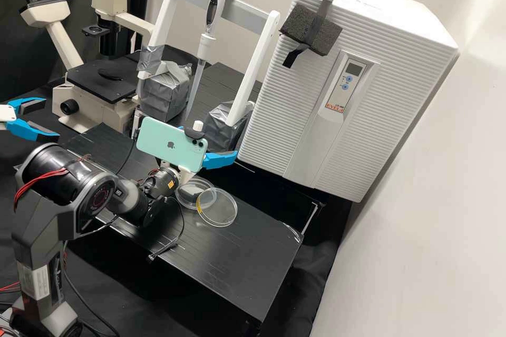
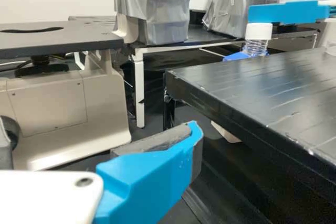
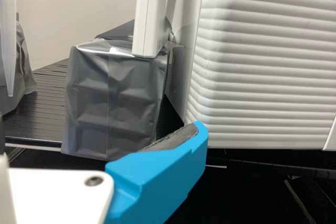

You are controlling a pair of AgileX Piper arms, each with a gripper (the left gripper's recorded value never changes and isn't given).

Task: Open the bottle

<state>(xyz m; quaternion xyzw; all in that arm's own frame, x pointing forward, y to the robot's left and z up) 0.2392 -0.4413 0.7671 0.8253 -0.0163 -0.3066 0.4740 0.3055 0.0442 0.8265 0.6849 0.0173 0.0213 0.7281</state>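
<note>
A small clear bottle with a white cap (image 1: 197, 126) stands upright behind the raised black platform (image 1: 242, 258). My right gripper (image 1: 206, 143) is open near it, one blue finger (image 1: 220, 158) to its right; a mint phone on the wrist hides the bottle's body. In the left wrist view the bottle (image 2: 258, 38) shows below one of that gripper's blue fingers (image 2: 286, 11). My left gripper (image 1: 48, 118) is open and holds nothing at the far left, beside the microscope and well away from the bottle. Its own finger (image 2: 157, 163) is low in front of the platform's edge.
Two clear petri dishes (image 1: 208, 202) lie on the platform near the right wrist. A beige microscope (image 1: 89, 79) stands at the back left. A pipette (image 1: 208, 26) hangs on a white stand with tape-wrapped feet (image 1: 163, 89). A big white ribbed machine (image 1: 348, 79) fills the right.
</note>
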